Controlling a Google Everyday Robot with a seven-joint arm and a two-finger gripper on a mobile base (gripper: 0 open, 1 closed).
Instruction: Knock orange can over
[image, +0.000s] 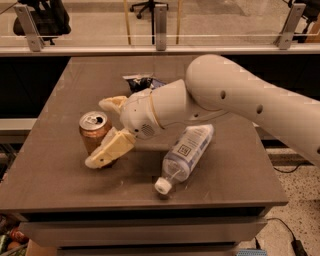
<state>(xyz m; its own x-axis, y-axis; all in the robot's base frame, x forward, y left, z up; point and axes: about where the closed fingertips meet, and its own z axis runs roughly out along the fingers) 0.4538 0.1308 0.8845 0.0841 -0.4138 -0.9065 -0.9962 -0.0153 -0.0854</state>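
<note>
The orange can (93, 131) stands upright on the left part of the dark table (60, 185), silver top with pull tab facing up. My gripper (98, 133) is open and reaches in from the right. One cream finger (113, 103) lies behind the can. The other finger (109, 150) lies in front of it and overlaps its lower right side. The white arm (240, 97) stretches in from the right edge of the view.
A clear plastic bottle (186, 155) with a white cap lies on its side right of the can, cap toward the front edge. A dark snack bag (142, 81) sits behind the gripper, partly hidden by the wrist. A glass railing (160, 25) runs behind the table.
</note>
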